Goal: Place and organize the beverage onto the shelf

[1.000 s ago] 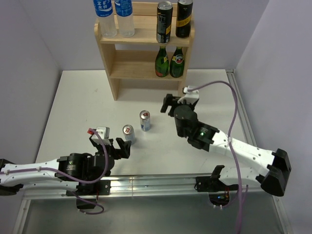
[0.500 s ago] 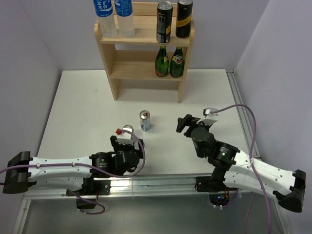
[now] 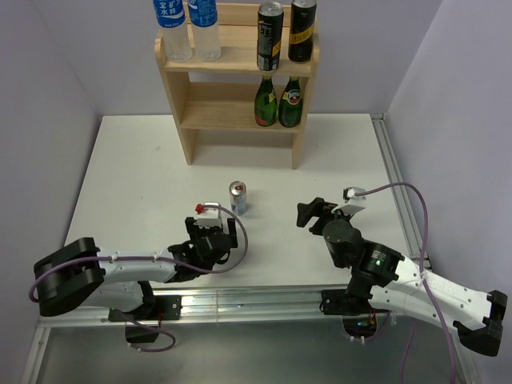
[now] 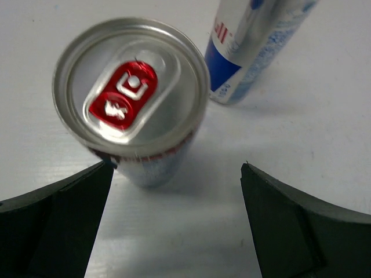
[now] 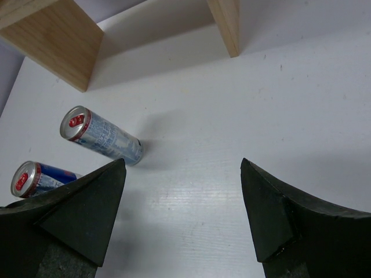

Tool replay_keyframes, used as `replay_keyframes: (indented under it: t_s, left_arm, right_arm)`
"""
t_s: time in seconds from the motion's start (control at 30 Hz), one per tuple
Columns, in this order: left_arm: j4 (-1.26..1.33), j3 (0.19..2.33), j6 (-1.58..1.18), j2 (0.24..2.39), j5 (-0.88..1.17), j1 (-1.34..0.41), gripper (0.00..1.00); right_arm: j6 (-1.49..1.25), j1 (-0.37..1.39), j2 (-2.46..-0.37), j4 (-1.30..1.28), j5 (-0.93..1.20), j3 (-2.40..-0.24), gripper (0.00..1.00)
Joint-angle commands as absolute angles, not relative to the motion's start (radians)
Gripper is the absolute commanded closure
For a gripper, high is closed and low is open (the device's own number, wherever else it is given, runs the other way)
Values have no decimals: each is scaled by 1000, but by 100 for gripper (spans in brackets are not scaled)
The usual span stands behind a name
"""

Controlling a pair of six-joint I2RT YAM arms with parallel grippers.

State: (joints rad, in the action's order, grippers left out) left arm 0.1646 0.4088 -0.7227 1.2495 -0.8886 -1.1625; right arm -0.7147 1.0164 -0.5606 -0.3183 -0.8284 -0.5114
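Standing on table (image 3: pixel 136 176): two silver cans (image 4: pixel 132 110) (image 4: pixel 249 52).

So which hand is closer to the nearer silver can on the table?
Left. The left hand is open right at the silver can; the right hand stands apart, off to the can's right.

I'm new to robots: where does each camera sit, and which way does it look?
Top external: above and behind, looking down on the table, shelf, left arm and right arm.
Left wrist: on the left arm, looking down at the nearer silver can and farther silver can; the open left gripper frames the bottom.
Right wrist: on the right arm, facing the shelf's feet across the table; the open right gripper shows.
Shared: both wrist views show those two cans.
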Motion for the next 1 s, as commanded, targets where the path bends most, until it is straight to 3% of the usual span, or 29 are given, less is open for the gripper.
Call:
replay_keyframes:
  t_s: [0.0, 0.47, 0.57, 0.6, 0.63, 0.73, 0.77, 0.83, 0.87, 0.97]
  left_arm:
    - [405, 376, -647, 1290, -836, -1095, 1]
    - [704, 383, -502, 1511, -770, -945, 7]
    - [759, 385, -486, 1557, -762, -925, 19]
    - [775, 387, -479, 1569, -764, -920, 31]
    - [799, 388, -476, 1581, -770, -916, 35]
    - [842, 393, -469, 1635, -781, -911, 59]
    - [842, 400, -471, 1643, -787, -911, 76]
    - [833, 406, -477, 1644, -799, -911, 87]
    - [806, 417, -479, 1635, -805, -911, 97]
    - [688, 451, -480, 1543, -827, -911, 100]
  right_arm:
    - [-733, 1023, -535, -321, -831, -494, 13]
    - [-741, 1025, -514, -325, -833, -466, 14]
    - [-744, 1026, -503, -334, -839, -460, 14]
    - [-745, 1025, -496, -337, -838, -456, 14]
    - [-746, 1025, -492, -344, -839, -453, 14]
    - [-753, 1025, -473, -356, -842, -445, 14]
    - [-753, 1025, -462, -360, -841, -443, 14]
    - [-755, 1025, -454, -367, -838, -437, 14]
    - [-756, 1026, -448, -368, -838, -436, 14]
    - [-759, 1025, -442, -374, -836, -430, 14]
